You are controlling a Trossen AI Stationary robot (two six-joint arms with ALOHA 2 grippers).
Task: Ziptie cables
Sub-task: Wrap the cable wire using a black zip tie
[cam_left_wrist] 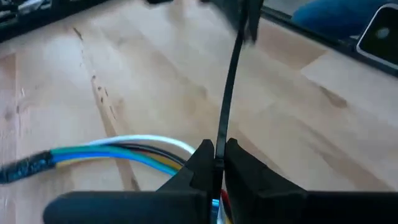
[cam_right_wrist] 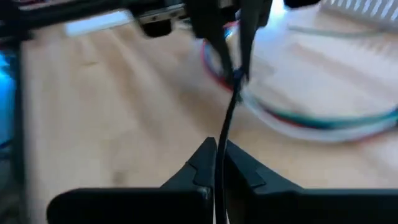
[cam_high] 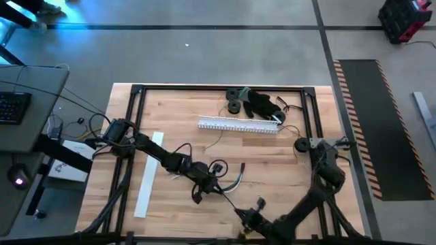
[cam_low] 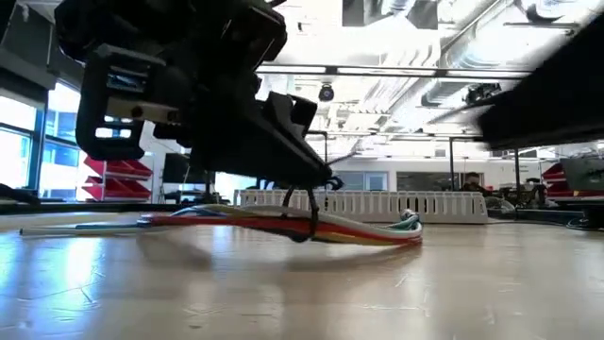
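Cables (cam_left_wrist: pixel 118 152): in the left wrist view their near end runs under the left gripper (cam_left_wrist: pixel 216 163) — hidden there.
Zip tie (cam_right_wrist: pixel 225 134): its far end blurs among the dark fingers beyond, in the right wrist view.
Right gripper (cam_right_wrist: pixel 216 163): body cut off by the picture's lower edge.
Black round parts (cam_high: pixel 235 100): too small to tell apart from above.

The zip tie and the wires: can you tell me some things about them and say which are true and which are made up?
1. The left gripper pinches the black zip tie. True.
2. The right gripper is wide open, holding nothing. False: it is shut on the zip tie too.
3. The cables lie on the wooden table. True.
4. The cables sit inside the white slotted duct. False: they lie apart from it.
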